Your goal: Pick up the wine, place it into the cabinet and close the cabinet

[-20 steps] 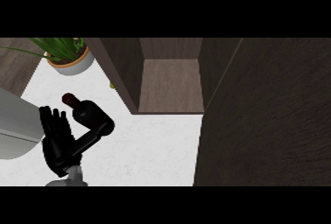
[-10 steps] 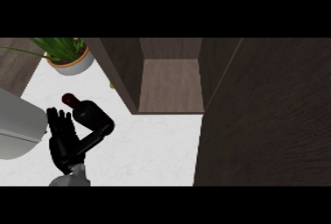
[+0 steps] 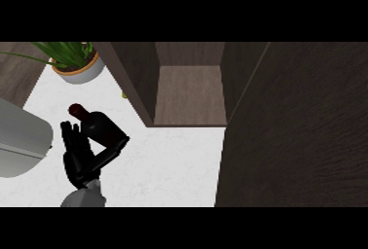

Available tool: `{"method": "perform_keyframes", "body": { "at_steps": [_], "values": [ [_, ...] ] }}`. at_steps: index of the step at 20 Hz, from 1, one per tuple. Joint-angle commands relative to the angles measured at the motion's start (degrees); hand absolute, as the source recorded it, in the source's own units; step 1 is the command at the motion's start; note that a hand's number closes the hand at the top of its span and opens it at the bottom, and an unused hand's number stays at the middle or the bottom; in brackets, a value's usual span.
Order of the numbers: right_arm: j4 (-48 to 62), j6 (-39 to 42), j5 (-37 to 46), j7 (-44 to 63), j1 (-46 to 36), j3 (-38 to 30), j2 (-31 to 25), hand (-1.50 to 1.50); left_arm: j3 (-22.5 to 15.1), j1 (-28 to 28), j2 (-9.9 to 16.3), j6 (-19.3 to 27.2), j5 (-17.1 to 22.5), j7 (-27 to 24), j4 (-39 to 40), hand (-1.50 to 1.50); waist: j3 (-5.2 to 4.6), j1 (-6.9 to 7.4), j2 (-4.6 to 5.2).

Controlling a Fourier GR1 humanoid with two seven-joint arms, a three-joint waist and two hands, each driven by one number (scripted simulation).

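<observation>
The wine bottle [image 3: 101, 127], dark with a red cap, stands on the white counter [image 3: 169, 160] left of the cabinet. My left hand [image 3: 76, 156] is just beside it at the lower left, fingers straight and pointing up. Its thumb reaches out to the bottle's lower side. The hand is open and does not enclose the bottle. The cabinet [image 3: 191, 92] is open, showing a bare brown shelf inside. Its dark door [image 3: 295, 136] swings out and fills the right side of the view. My right hand does not show.
A potted green plant [image 3: 75, 65] sits at the back left of the counter. A large grey rounded object [image 3: 22, 143] lies at the left edge, close to my left hand.
My left hand has shifted slightly right, closer against the bottle. The bottle and the cabinet door have not moved.
</observation>
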Motion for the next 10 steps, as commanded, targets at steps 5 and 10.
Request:
{"method": "perform_keyframes", "body": {
  "at_steps": [5,10],
  "values": [
    [-8.29,-0.96,-1.32,4.42,0.93,2.56,0.54,-1.5,0.64,-4.47,-0.19,-2.95,4.2,-6.42,9.93,-1.5,-0.02,-0.17,0.0],
    [-6.13,1.07,-5.59,0.51,3.27,-2.46,-0.33,-1.5,3.55,-6.96,-0.16,-5.54,3.89,-8.29,13.78,-1.5,0.01,-0.18,0.06]
  ]
}}
